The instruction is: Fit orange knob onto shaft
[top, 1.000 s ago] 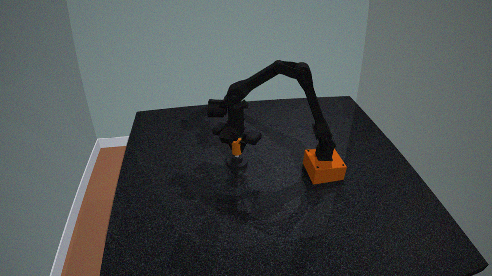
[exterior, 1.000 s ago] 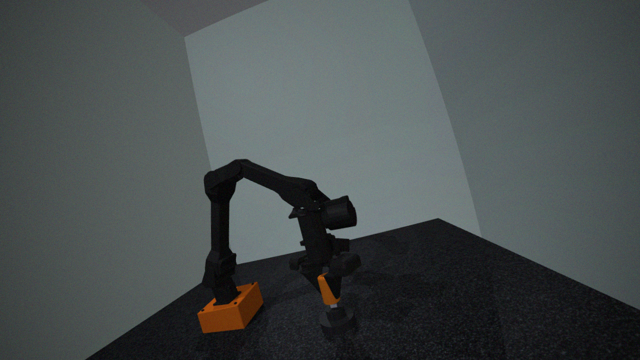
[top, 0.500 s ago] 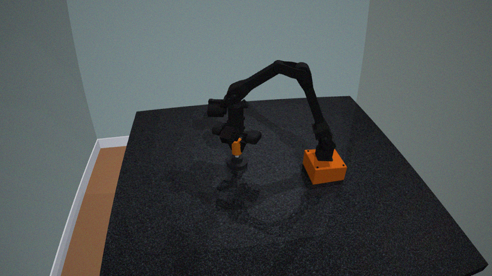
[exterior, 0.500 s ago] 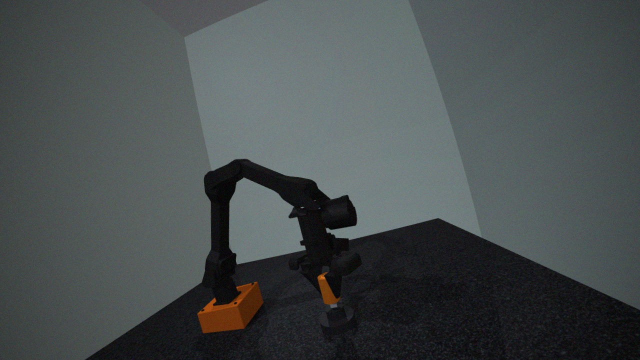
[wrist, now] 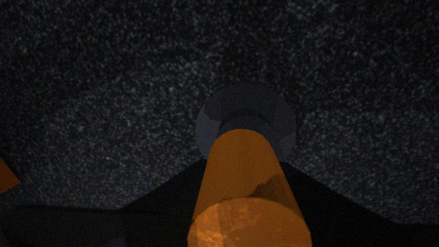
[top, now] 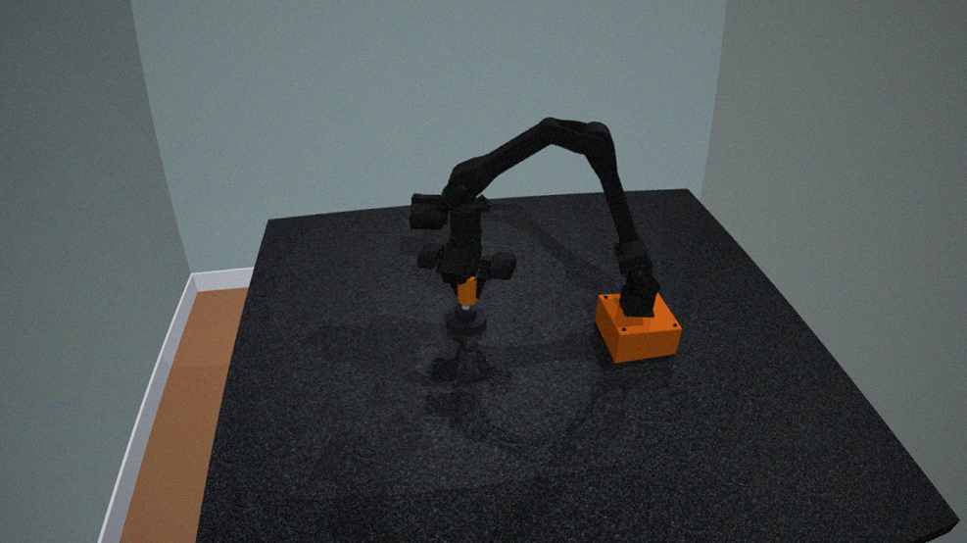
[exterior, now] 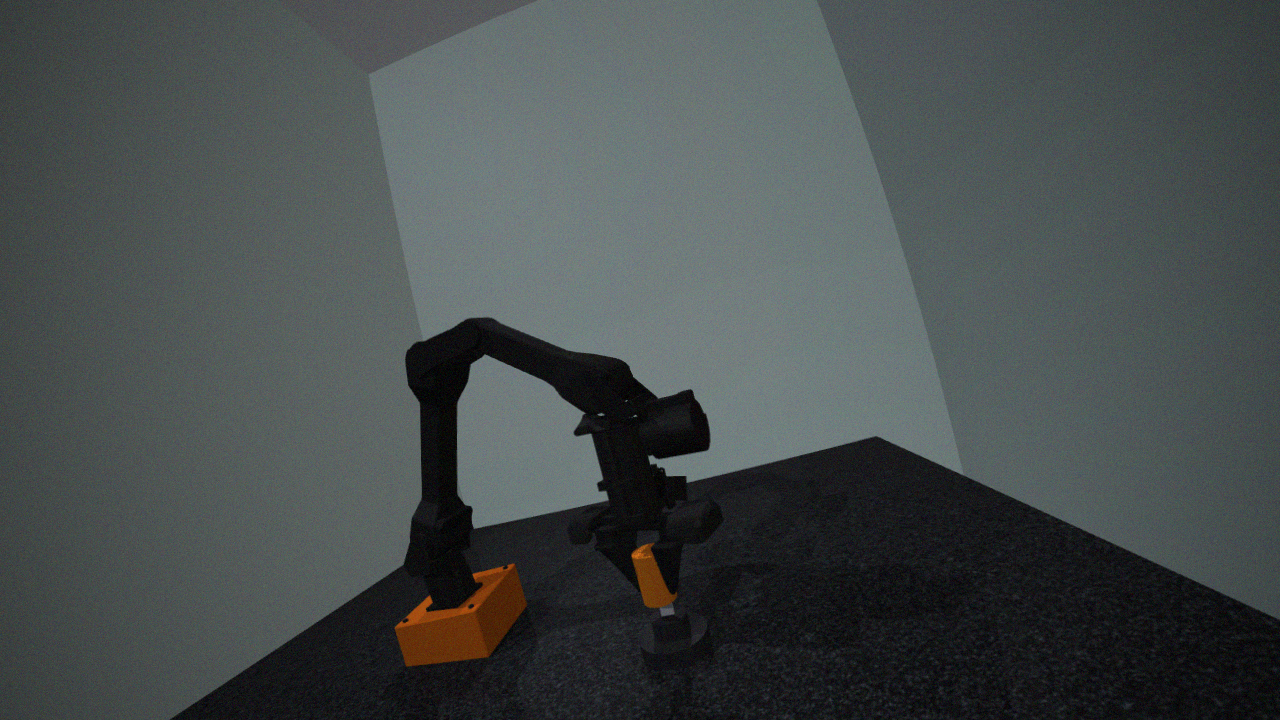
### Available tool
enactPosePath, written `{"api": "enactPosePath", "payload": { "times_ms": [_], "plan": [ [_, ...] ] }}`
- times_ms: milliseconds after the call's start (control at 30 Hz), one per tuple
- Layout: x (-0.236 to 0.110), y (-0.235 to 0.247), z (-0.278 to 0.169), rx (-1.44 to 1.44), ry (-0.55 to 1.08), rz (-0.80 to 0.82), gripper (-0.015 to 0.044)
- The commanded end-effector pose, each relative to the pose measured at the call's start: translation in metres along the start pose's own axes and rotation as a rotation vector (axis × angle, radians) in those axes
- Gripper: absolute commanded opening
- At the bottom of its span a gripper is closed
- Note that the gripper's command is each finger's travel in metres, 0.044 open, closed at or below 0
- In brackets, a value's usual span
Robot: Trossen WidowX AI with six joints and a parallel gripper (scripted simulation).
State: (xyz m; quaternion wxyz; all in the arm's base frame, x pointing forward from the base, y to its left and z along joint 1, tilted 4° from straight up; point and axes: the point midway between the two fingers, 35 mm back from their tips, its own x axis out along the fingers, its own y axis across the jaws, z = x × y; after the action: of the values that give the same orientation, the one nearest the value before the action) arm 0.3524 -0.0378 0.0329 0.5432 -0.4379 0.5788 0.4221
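My gripper is shut on the orange knob, a cylinder held roughly upright with a slight tilt. The knob hangs right over the dark round pedestal. A short piece of the silver shaft shows between the knob's lower end and the pedestal. In the wrist view the knob covers the shaft and the pedestal's middle. The knob's hole is hidden.
The arm's orange base block stands on the black speckled table to one side of the pedestal. The table's left edge drops to a brown floor. Grey walls close in behind.
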Motion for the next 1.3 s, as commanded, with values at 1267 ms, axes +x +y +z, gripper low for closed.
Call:
{"api": "enactPosePath", "payload": {
  "times_ms": [1267],
  "plan": [
    [-0.0027,-0.0031,-0.0002,-0.219,0.003,-0.009,0.0]
  ]
}}
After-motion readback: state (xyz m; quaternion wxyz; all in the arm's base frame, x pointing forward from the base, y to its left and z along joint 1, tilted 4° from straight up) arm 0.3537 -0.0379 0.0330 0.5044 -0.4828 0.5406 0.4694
